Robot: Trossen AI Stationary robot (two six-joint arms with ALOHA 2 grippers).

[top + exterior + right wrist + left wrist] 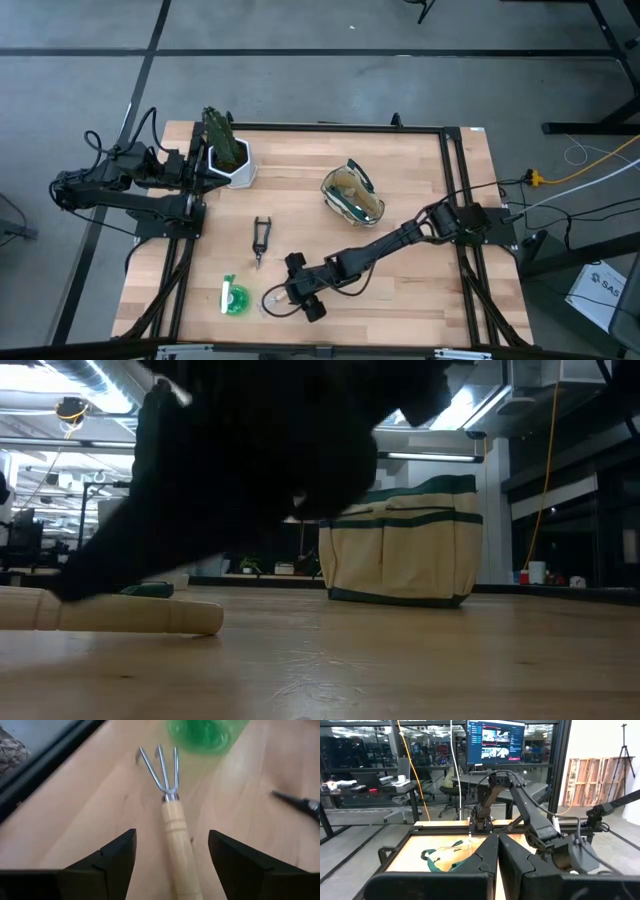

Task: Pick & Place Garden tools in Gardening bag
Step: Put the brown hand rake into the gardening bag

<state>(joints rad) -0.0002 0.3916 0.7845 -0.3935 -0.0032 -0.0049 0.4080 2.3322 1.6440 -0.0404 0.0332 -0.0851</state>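
Note:
The wooden-handled mini rake lies flat on the table, with its metal tines pointing toward the bright green round item. My right gripper is open low over the table near its front edge, one finger on each side of the rake's handle and apart from it. The handle also shows in the low view. The black pruning shears lie on the table. The tan gardening bag stands at the centre right. My left gripper is shut, parked at the far left by the plant pot. No trowel shows.
A white pot with a green plant stands at the far left corner beside my left arm. The green item lies near the front edge, left of the rake. Bare wood lies between the rake and the bag.

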